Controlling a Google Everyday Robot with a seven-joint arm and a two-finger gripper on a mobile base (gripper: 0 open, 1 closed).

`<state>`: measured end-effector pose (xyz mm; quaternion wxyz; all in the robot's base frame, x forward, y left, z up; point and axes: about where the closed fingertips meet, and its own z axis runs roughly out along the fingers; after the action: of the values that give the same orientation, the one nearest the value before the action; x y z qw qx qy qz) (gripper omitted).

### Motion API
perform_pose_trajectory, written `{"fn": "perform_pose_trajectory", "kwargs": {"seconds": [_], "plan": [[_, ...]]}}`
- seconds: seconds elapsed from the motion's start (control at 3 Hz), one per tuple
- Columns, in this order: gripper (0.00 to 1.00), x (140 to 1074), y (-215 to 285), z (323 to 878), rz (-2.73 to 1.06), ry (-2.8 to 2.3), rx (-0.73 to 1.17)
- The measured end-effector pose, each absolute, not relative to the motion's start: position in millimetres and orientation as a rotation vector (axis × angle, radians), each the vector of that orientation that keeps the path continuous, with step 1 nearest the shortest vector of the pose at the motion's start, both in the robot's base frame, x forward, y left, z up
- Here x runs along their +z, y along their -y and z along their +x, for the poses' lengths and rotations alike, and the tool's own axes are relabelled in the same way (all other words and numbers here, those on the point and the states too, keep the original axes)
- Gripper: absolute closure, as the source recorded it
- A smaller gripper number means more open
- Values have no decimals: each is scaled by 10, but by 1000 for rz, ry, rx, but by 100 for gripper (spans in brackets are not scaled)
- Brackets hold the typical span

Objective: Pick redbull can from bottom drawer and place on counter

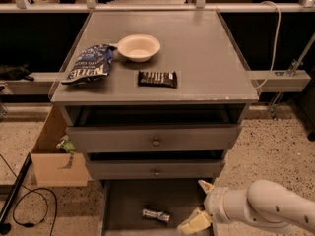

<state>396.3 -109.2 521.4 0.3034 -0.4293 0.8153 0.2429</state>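
The redbull can (156, 215) lies on its side on the dark floor of the open bottom drawer (129, 200), near the bottom edge of the view. My gripper (200, 205) hangs over the right part of the drawer, to the right of the can and apart from it. Its pale fingers (194, 223) are spread open and hold nothing. The grey counter (206, 53) is above, at the top of the cabinet.
On the counter lie a blue chip bag (88, 64), a cream bowl (139, 47) and a dark candy bar (157, 78). Two closed drawer fronts with knobs (156, 141) sit above the open drawer. A cardboard box (51, 156) stands at the left, with a cable on the floor.
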Motion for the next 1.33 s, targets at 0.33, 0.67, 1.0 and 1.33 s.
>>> {"fn": "perform_pose_trajectory", "kwargs": {"seconds": [0.33,0.67,1.0,1.33], "plan": [[0,4753,1050,4011,-1138,-2136,683],[0,4752,1049,4011,-1139,-2136,682],[0,4672,940,4040,-1170,-2134,675],[0,4256,824,4163,-1201,-2153,682]]}}
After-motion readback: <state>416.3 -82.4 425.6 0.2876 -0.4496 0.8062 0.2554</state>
